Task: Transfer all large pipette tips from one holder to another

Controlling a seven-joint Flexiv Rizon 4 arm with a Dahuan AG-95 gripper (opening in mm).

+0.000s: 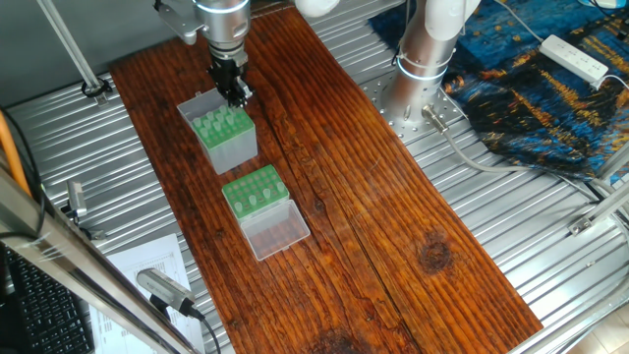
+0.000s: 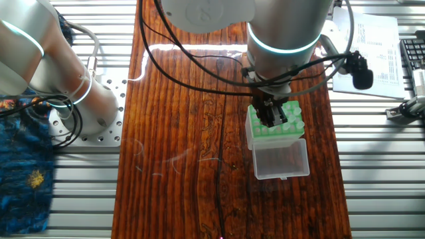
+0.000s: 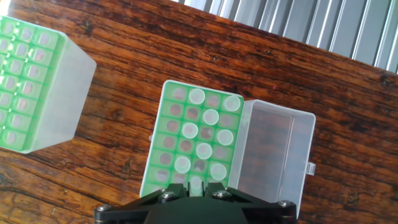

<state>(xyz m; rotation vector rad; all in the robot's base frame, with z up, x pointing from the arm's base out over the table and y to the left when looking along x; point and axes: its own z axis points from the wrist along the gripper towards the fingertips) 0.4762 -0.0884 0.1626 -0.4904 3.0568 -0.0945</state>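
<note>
**Directly over one box: gripper among the tips**

Two holders are counted on the wooden table (image 1: 413, 197), set close together in a line. One box (image 1: 228, 143) is seen with translucent grey sides and a green top plate. The other green-topped box, about as tall, lies just beside it, with its clear lid (image 1: 277, 232) folded open flat on the wood.

One gripper (image 1: 236, 95) is seen, and it is held at the far edge of the first box in one fixed view and over its left part in the other, with its fingertips at about the level of the green plate. Its fingers are drawn close together. Whether a tip is pinched between them cannot be told, since they are mostly hidden by the black body of the hand in the hand view.

In the hand view, eight large pipette tips (image 3: 211, 116) are counted as pale round tops in the green grid below the hand, spread in a staggered pattern. A ninth is seen right at the gripper. The other holes of that grid are shown dark and unfilled. A clear tray-like lid is seen open beside this grid (a small tab is visible on its outer edge). A second green-topped box is partly shown at the left edge of that view; its contents cannot be made out. A few pale tips are also seen standing in the other box in one fixed view, though they are too small to count.
</note>
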